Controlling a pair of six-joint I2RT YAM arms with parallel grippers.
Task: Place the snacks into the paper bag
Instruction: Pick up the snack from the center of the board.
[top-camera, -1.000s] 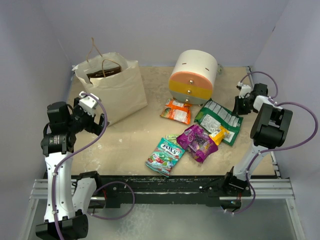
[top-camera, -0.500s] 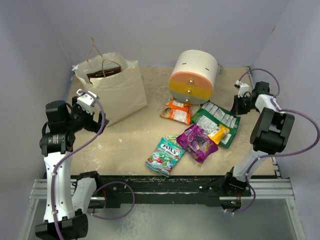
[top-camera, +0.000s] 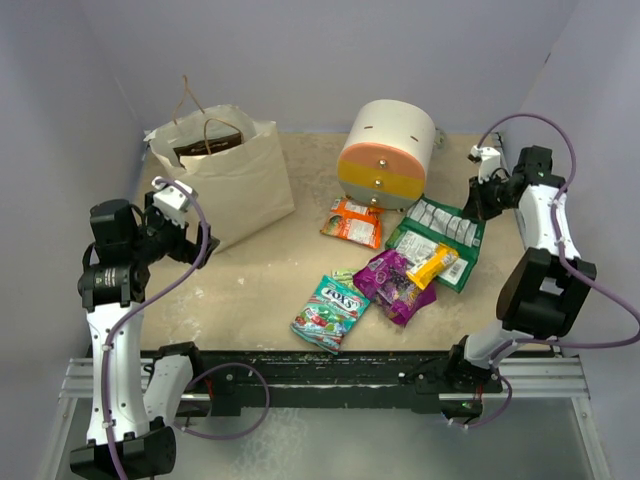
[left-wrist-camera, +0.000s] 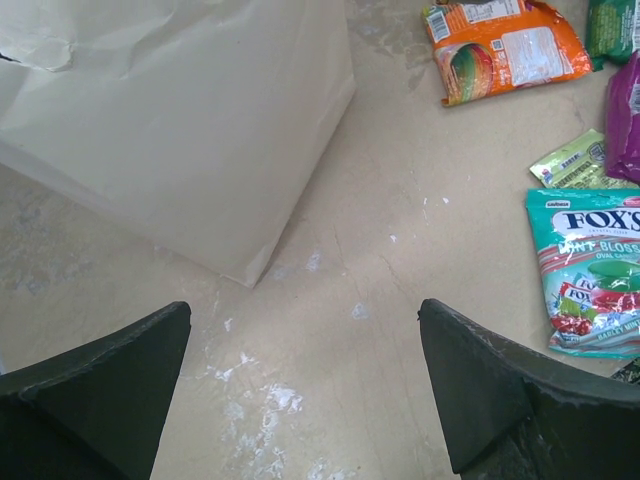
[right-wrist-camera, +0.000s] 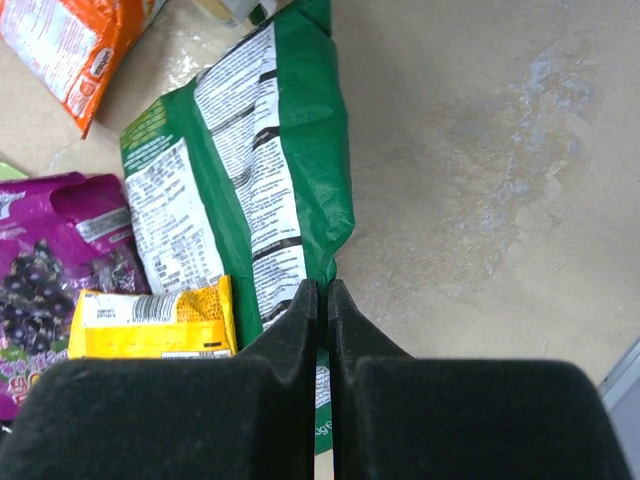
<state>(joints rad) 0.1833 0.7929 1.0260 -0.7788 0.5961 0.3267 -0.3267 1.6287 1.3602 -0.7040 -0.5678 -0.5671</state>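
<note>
The cream paper bag (top-camera: 225, 175) stands open at the back left, with a brown chip bag (top-camera: 205, 148) inside it. The rest of the snacks lie mid-table: an orange packet (top-camera: 353, 221), a teal candy packet (top-camera: 330, 311), a purple packet (top-camera: 393, 285), a yellow-orange box (top-camera: 435, 265) and a green-white packet (top-camera: 435, 235). My right gripper (right-wrist-camera: 322, 290) is shut on the right edge of the green-white packet (right-wrist-camera: 250, 170). My left gripper (left-wrist-camera: 303, 305) hangs wide open over bare table beside the paper bag (left-wrist-camera: 180, 120), holding nothing.
A round white, orange, yellow and green drawer unit (top-camera: 388, 152) stands behind the packets. A small pale green packet (left-wrist-camera: 570, 160) lies partly under the teal one. Purple walls close in the table on three sides.
My right gripper has shut on the green-white packet's edge and the arm has swung outward. The packet has shifted and the yellow-orange box on it has tilted. The left arm has barely moved.
</note>
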